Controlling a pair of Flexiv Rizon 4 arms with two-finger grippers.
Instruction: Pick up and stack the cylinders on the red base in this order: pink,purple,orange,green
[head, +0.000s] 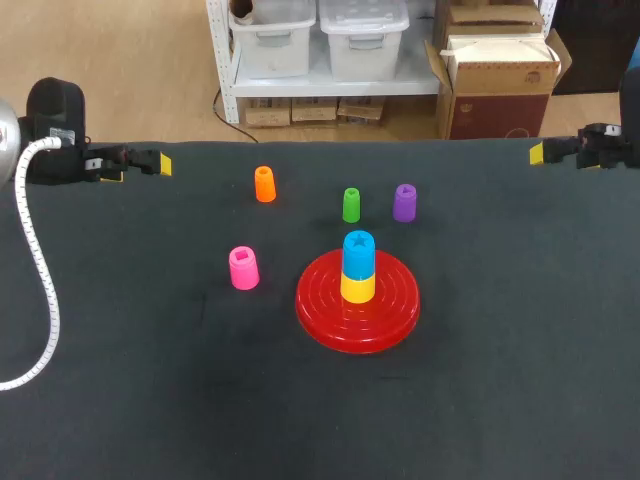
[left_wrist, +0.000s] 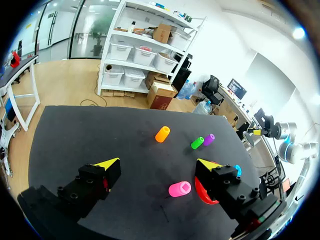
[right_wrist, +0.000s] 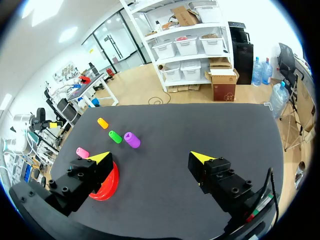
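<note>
Our left claw (left_wrist: 157, 162) hangs over the left far corner of the black table (head: 500, 350), its two yellow-tipped fingers spread wide with nothing between them. Our right claw (right_wrist: 151, 156) hangs over the right far corner in the same way, fingers wide and holding nothing. Both are well apart from every piece of the task.

The red base (head: 330, 320) lies flat near the middle of the table. Two cylinders are stacked on its centre: a yellow cylinder (head: 357, 287) below and a blue cylinder (head: 358, 250) on top of it, with a star-shaped hole showing in the blue one's upper face.

The four cylinders we are after all stand upright on the table, off the base and none touching another. The pink cylinder (head: 243, 268) stands to the left of the base, near its rim but apart from it. The orange cylinder (head: 264, 184) stands farther back, beyond the pink one. The green cylinder (head: 351, 204) and the purple cylinder (head: 404, 202) stand near each other behind the base, green on the left and purple on the right.

From the left wrist, the pink cylinder is the nearest piece, seen through the gap between the fingers, with the base just beside it. From the right wrist, the purple one is nearest. A white cable (head: 40, 300) trails from our left arm along the table's left edge.
</note>
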